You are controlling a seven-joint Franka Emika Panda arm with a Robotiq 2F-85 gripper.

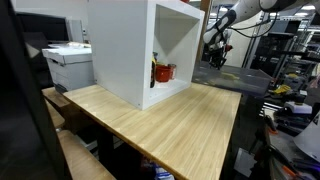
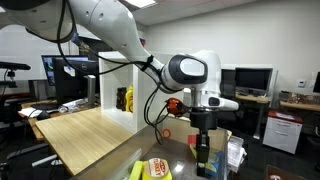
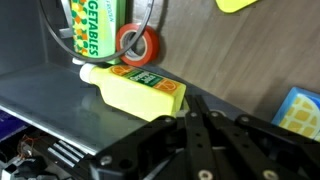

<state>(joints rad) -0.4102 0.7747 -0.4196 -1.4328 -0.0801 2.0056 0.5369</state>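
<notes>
In the wrist view my gripper [image 3: 193,103] has its black fingers pressed together with nothing between them. Its tips are just beside the end of a yellow bottle [image 3: 135,90] with an orange and green label, which lies on its side on a dark grey surface [image 3: 60,95]. I cannot tell whether the tips touch it. Behind the bottle are a red tape roll [image 3: 138,43] and a green "vegetables" box [image 3: 90,28]. In both exterior views the gripper [image 2: 203,128] [image 1: 215,55] hangs low, away from the wooden table.
A white open cabinet [image 1: 150,45] with red and yellow items [image 1: 163,72] stands on the wooden table [image 1: 175,115]. A blue and yellow packet [image 3: 300,112] lies right of the gripper. Yellow packets [image 2: 152,170] lie in the foreground. Desks and monitors [image 2: 250,78] fill the background.
</notes>
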